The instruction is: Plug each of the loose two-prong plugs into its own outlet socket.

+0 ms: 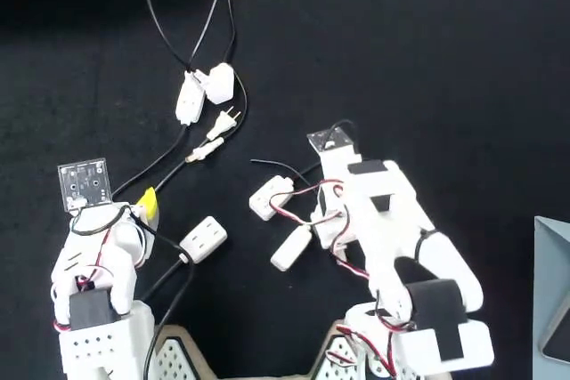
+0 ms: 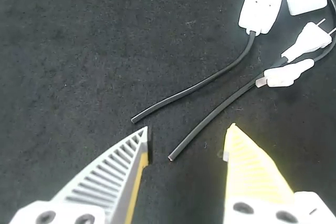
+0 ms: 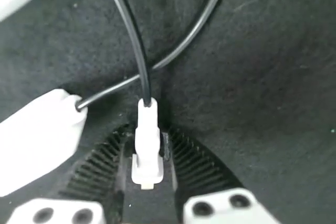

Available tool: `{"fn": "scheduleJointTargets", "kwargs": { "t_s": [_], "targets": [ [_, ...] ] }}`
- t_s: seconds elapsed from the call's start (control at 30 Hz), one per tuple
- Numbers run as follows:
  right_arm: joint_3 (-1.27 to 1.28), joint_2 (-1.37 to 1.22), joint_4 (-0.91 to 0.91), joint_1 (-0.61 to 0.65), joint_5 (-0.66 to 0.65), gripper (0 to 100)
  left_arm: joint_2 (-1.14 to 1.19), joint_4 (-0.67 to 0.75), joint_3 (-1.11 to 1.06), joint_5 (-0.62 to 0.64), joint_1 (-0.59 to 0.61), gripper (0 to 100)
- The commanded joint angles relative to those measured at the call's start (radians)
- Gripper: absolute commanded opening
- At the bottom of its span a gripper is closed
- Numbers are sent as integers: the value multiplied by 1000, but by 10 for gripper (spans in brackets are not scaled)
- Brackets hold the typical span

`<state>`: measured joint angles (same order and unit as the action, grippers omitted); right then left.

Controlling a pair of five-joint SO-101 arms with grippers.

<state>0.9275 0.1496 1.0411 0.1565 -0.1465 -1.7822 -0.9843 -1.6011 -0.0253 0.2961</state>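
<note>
Two loose white two-prong plugs [image 1: 223, 122] [image 1: 203, 150] lie on the black mat just below a pair of white sockets [image 1: 190, 98] [image 1: 220, 83]. The left wrist view shows the same plugs [image 2: 307, 38] [image 2: 286, 73] and sockets [image 2: 262, 1] far ahead of my left gripper [image 2: 184, 156], which is open over two cut cord ends [image 2: 170, 157]. My right gripper [image 3: 147, 166] is shut on a third white plug [image 3: 147, 145], whose black cord runs away from it. A white socket [image 3: 37, 140] lies close beside that plug. From above, the right gripper [image 1: 322, 224] sits to the right of two sockets [image 1: 272, 196] [image 1: 291, 247].
Another white socket [image 1: 203, 238] with a black cord lies beside the left arm. A small camera board is fixed on the left arm. Black cords [image 1: 191, 33] trail toward the far edge. A grey object [image 1: 552, 291] stands at the right border.
</note>
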Motion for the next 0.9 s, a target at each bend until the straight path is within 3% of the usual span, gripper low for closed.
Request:
{"fn": "scheduleJointTargets", "kwargs": {
  "t_s": [0.0,0.13,0.87],
  "targets": [
    [-65,2,25,-3,48,37,-6,14,5,5,-2,234],
    [-140,1,143,-3,94,123,-6,14,5,5,-2,234],
    [-127,-5,172,-6,100,78,-6,14,5,5,-2,234]
  ]
}}
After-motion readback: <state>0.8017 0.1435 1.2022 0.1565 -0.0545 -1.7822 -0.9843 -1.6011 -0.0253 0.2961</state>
